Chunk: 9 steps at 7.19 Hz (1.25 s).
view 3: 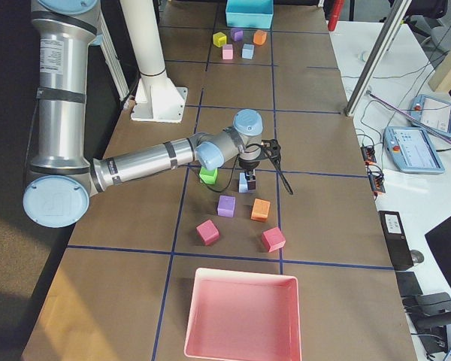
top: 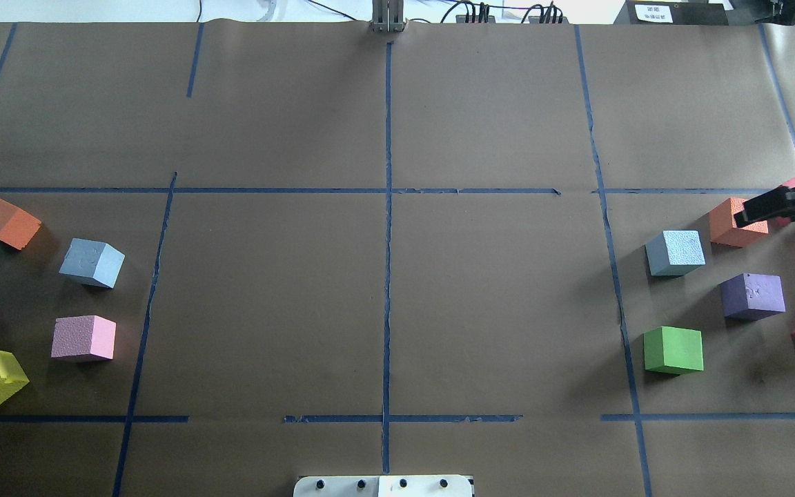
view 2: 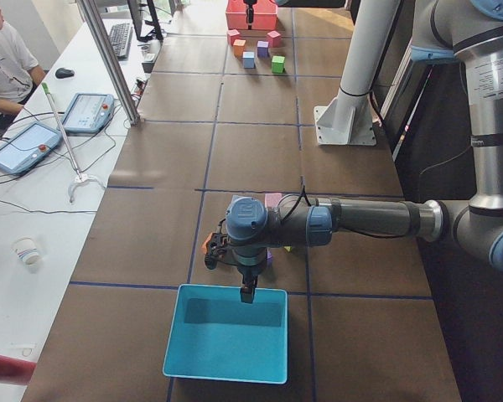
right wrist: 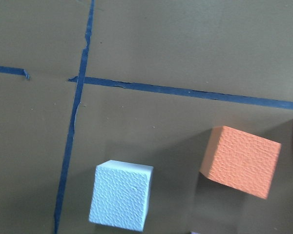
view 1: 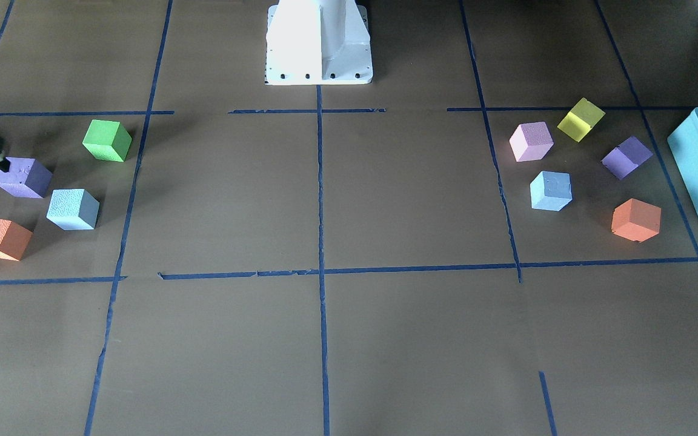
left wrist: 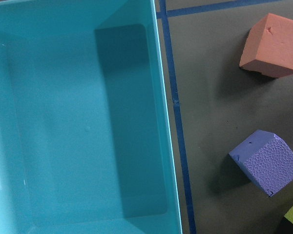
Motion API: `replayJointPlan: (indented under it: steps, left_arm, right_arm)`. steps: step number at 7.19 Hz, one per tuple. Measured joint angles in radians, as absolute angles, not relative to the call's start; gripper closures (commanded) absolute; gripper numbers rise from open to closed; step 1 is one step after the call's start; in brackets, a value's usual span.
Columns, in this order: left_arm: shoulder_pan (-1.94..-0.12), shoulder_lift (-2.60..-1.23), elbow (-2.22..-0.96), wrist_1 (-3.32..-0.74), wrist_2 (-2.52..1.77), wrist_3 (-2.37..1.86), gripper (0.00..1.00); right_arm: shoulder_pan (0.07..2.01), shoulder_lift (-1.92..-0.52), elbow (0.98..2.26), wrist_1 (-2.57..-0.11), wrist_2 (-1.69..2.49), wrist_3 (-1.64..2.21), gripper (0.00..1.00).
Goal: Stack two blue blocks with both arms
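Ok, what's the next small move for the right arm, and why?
Probably ease the right claw sideways, toward the robot's left, until it is over the blue block on that side. In the overhead view the claw hangs above the orange cube, while the blue block beside it sits free and ungrasped.
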<state>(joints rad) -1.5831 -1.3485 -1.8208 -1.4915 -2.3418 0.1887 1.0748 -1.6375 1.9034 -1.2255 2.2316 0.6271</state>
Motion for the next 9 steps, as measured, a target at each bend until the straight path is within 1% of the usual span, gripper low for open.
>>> replayJointPlan:
  steps: [2, 6, 7, 8, 9]
  left_arm:
    - [-1.583, -1.349, -1.822, -1.494, -2.342, 0.189, 0.00]
    - [-1.583, -1.350, -1.822, -1.497, -2.342, 0.189, 0.00]
    - [-1.583, -1.350, -1.822, -1.497, -2.342, 0.189, 0.00]
    - [-1.583, -1.350, -1.822, -1.497, -2.342, 0.189, 0.00]
    - [-1.583, -1.350, -1.822, -1.497, -2.342, 0.189, 0.00]
  right_arm:
    - [0.948, -1.596, 1.823, -1.121, 2.130, 0.728, 0.00]
    - [0.867, -1.577, 1.752, -1.075, 2.076, 0.742, 0.01]
    - [0.856, -1.577, 1.738, -1.074, 2.072, 0.742, 0.27]
    - [0.847, -1.575, 1.727, -1.074, 2.070, 0.743, 0.83]
    - [0.842, -1.567, 1.719, -1.074, 2.069, 0.745, 0.97]
